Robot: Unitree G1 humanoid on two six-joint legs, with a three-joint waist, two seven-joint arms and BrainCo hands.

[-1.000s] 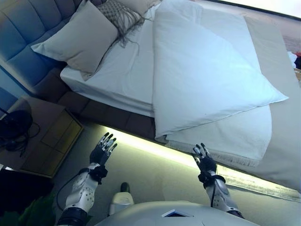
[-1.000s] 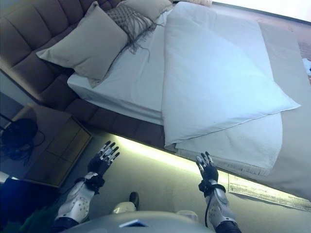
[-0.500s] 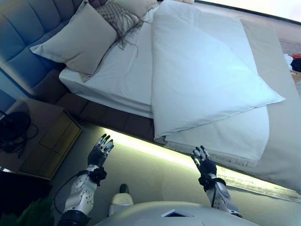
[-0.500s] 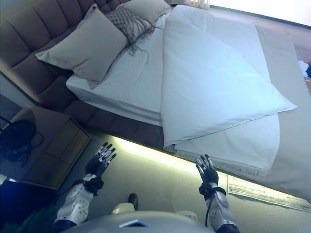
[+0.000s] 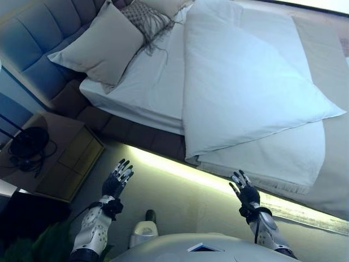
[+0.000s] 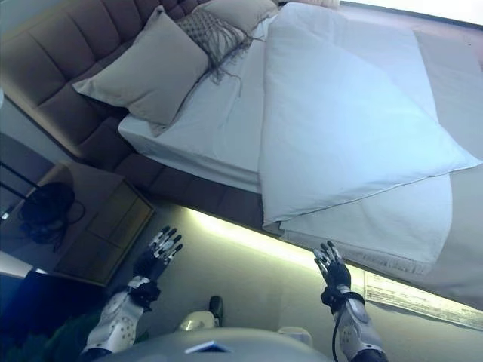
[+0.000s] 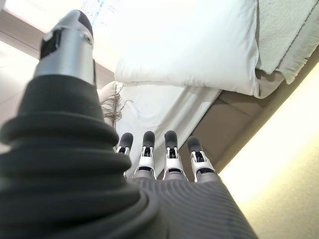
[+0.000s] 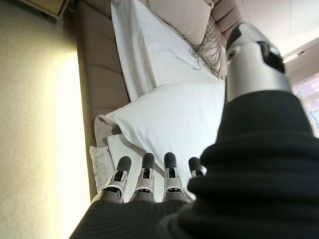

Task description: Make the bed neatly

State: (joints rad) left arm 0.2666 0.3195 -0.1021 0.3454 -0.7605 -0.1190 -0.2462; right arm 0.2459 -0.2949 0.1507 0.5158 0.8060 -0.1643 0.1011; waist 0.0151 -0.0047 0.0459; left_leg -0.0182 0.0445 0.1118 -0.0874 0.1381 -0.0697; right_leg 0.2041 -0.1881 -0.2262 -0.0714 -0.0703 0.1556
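Observation:
The bed (image 5: 147,131) has a white sheet (image 5: 152,82) bare on the headboard side. A white duvet (image 5: 245,82) lies folded back at an angle over the middle, one corner pointing to the right; it also shows in the right wrist view (image 8: 169,119). Under it lies a white fringed blanket (image 5: 272,158) and a beige cover (image 5: 332,180). A beige pillow (image 5: 101,46) and a fringed grey cushion (image 5: 144,19) lean on the headboard. My left hand (image 5: 115,183) and right hand (image 5: 245,192) are open and empty above the floor, short of the bed's edge.
A padded headboard (image 5: 32,43) stands at the left. A wooden nightstand (image 5: 60,158) with a black lamp base (image 5: 27,144) stands by the bed's near left corner. A lit strip (image 5: 180,170) runs along the floor under the bed frame.
The whole picture has shifted slightly, so the camera has moved. Both hands stay open and raised, a little lower in the view than before. The bedding has not moved.

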